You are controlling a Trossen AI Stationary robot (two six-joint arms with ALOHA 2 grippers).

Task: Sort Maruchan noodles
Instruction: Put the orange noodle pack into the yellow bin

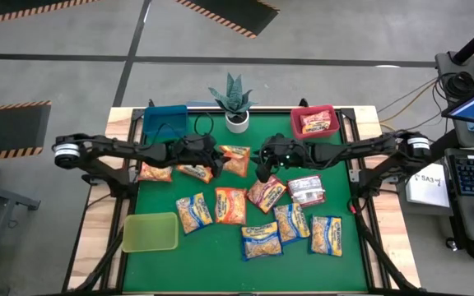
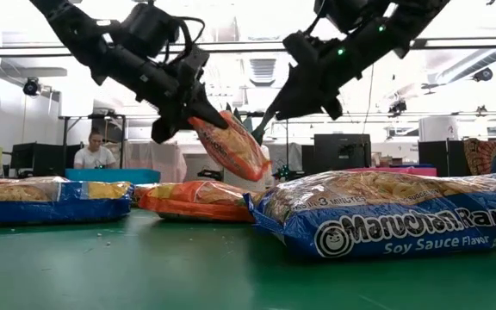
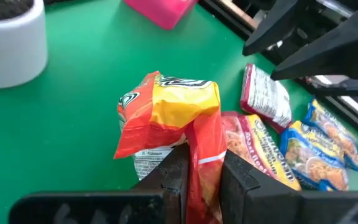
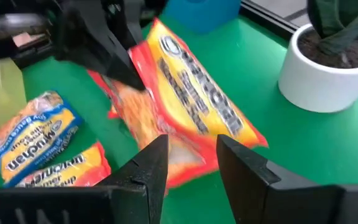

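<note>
The left gripper (image 3: 199,177) is clamped on an orange packet (image 3: 166,115), which hangs tilted above the mat between the two arms, clear of the packets lying below it in the low view. The right gripper (image 4: 188,165) sits just beside that same packet with its fingers apart and nothing between them; in the high view it lies at about three o'clock from the left gripper (image 1: 212,160), near the mat's middle back. Outward from the held packet, two more orange packets lie on the green mat (image 1: 151,271) under the left arm at about nine o'clock, one (image 1: 155,173) nearer the mat's edge and one (image 1: 194,173) further in. At about six o'clock lie a blue-edged yellow packet (image 1: 193,212) and an orange one (image 1: 230,205) side by side. At about four o'clock lie a red packet (image 1: 267,193) and, beside it, a silvery-grey packet (image 1: 307,190). Farther out, toward five o'clock, three more blue-edged packets sit close together near the front, among them one (image 1: 261,240) nearest the front edge. A blue bin (image 1: 164,119) stands at eleven o'clock, a potted plant (image 1: 235,103) at twelve, and a red bin (image 1: 314,122) with a packet in it at one o'clock. A yellow-green bin (image 1: 150,232) sits at about seven o'clock. A person (image 2: 93,148) sits in the room behind the table.
</note>
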